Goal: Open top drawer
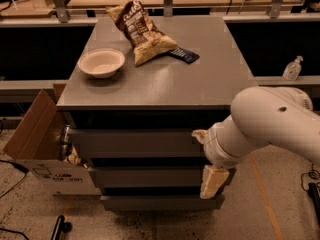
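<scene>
Where gripper [206, 158] fronts top drawer [135, 143] — right end — contact is hidden.

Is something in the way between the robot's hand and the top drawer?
Nothing visible. The gripper is at the right end of the top drawer front; the cardboard box stands off to its left.

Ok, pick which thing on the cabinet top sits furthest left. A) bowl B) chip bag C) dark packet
A: the bowl lies left of the chip bag and the dark packet. The gripper is lower down, at the right end of the top drawer.
</scene>
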`<state>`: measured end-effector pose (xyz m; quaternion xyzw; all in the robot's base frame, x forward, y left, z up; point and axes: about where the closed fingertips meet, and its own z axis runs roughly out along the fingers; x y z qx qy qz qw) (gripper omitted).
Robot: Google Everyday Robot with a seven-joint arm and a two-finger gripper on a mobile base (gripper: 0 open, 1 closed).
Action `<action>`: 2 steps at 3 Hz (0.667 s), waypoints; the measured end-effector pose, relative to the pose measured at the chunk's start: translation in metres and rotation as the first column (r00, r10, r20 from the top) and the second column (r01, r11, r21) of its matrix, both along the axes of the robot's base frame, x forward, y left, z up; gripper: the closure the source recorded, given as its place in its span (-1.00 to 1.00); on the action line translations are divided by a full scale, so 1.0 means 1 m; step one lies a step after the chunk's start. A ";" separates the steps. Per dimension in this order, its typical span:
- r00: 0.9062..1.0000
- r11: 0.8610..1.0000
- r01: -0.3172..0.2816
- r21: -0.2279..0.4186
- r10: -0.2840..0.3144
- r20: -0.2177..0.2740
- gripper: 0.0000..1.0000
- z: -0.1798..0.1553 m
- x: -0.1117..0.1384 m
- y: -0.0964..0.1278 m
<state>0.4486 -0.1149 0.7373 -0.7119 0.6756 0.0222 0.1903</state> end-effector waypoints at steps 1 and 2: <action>1.000 1.000 -0.023 -0.003 0.023 -0.001 -0.86 -0.018 0.014 0.010; 1.000 1.000 -0.015 0.008 0.015 0.028 -0.96 -0.022 0.031 0.012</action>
